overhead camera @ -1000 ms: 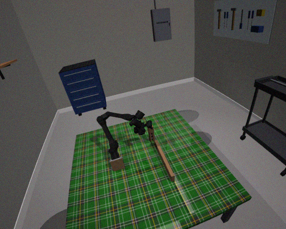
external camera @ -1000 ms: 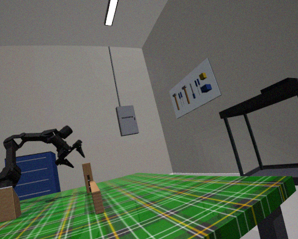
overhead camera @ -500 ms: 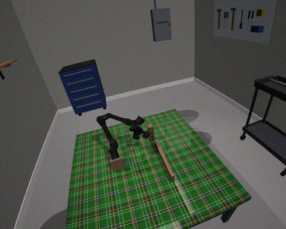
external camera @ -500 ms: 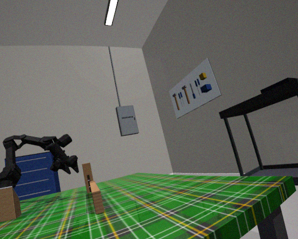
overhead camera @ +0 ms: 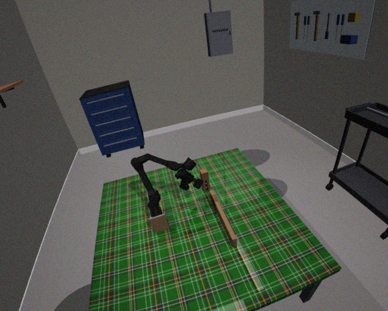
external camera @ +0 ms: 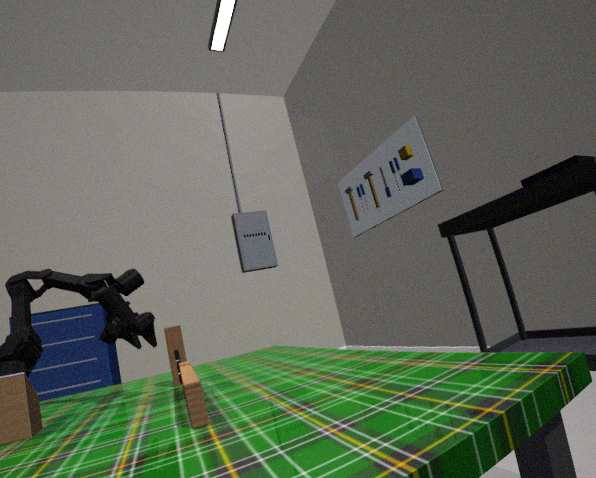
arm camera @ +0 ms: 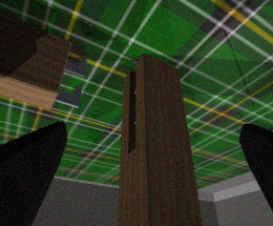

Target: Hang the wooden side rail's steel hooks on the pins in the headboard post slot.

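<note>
The wooden headboard post point(overhead camera: 204, 177) point(external camera: 173, 349) point(arm camera: 153, 156) stands upright on the green plaid table point(overhead camera: 174, 267) point(external camera: 391, 390). Its dark slot point(arm camera: 132, 113) shows in the wrist view. The long wooden side rail point(overhead camera: 224, 218) point(external camera: 193, 393) point(arm camera: 31, 71) lies on the table, its near end just short of the post. Its two steel hooks point(arm camera: 71, 97) are outside the slot. My gripper point(overhead camera: 191, 184) point(external camera: 134, 336) point(arm camera: 153, 131) is open and empty. It hovers beside the post's top, with one finger on each side of the post in the wrist view.
The arm's wooden base block point(overhead camera: 159, 223) point(external camera: 8, 408) stands left of the rail. A blue drawer cabinet point(overhead camera: 112, 118) stands behind the table. A black cart point(overhead camera: 368, 163) stands to the right on the floor.
</note>
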